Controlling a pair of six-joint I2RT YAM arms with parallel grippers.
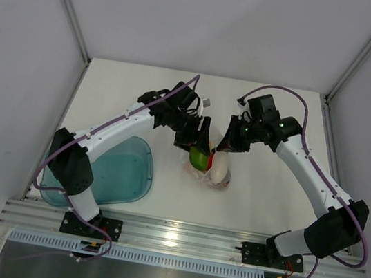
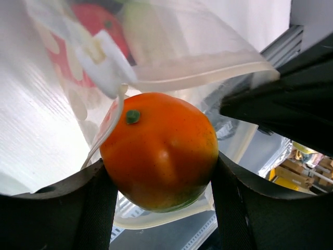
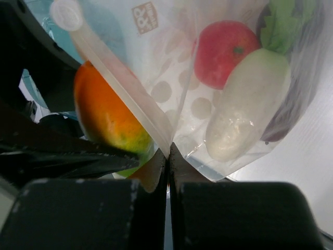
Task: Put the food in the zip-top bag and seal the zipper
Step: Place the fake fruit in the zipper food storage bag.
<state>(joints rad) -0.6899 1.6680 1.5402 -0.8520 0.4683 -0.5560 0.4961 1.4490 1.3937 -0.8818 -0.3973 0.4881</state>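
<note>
1. The zip-top bag (image 1: pixel 217 173) was at the middle of the bench (image 1: pixel 266 207), between the two arms, with a teal tray (image 1: pixel 128 172) off to its left.
2. It was a clear, crinkled pouch printed with pale dots and a small logo near the top. The zipper (image 3: pixel 120 86) ran along its mouth as a thin, milky strip.
3. Three pieces of food showed through the film: a red round fruit (image 3: pixel 223 52), a white oblong piece (image 3: pixel 244 112) just below it, and a dark maroon piece (image 3: pixel 304 78) with a green leafy top at the far side.
4. The right gripper (image 3: pixel 167 165) had its jaws pressed together, pinching the bag's edge beside the zipper.
5. The left gripper (image 2: pixel 162 200) had its jaws clamped on either side of an orange-green fruit (image 2: pixel 158 148), which was orange on top and green underneath.
6. That fruit sat right at the bag's mouth, just below the zipper strip. Whether it had passed the rim could not be told.
</note>
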